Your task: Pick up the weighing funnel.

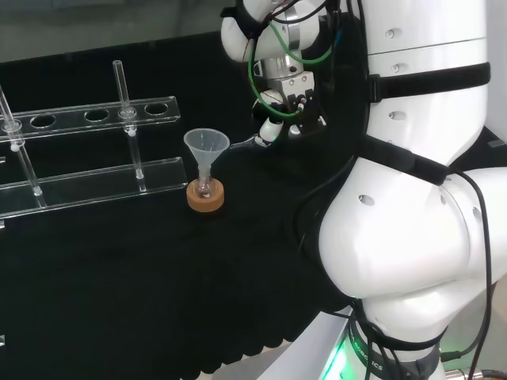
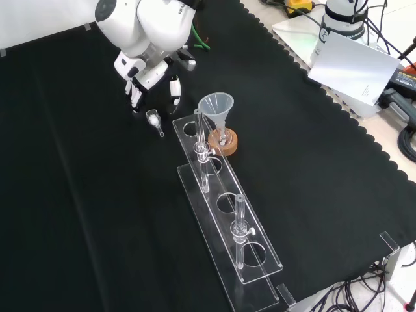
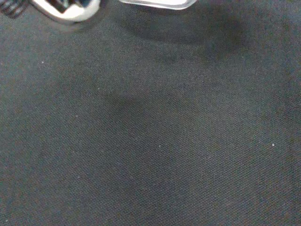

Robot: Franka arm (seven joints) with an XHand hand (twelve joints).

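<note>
One grasp and one lift are remaining, I judge. At the head view's upper centre the hand (image 1: 295,103) is hanging with fingers spread, holding nothing, right of the funnel (image 1: 207,146). At the front view's upper left the weighing funnel (image 2: 155,120) is lying on the black cloth (image 2: 78,195), just below the fingertips (image 2: 174,97) and apart from them. The wrist view is facing bare cloth beneath the palm.

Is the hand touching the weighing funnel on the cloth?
Apart. In the front view, a strip of black cloth shows between the hand and the weighing funnel lying just beyond its fingertips.
</note>
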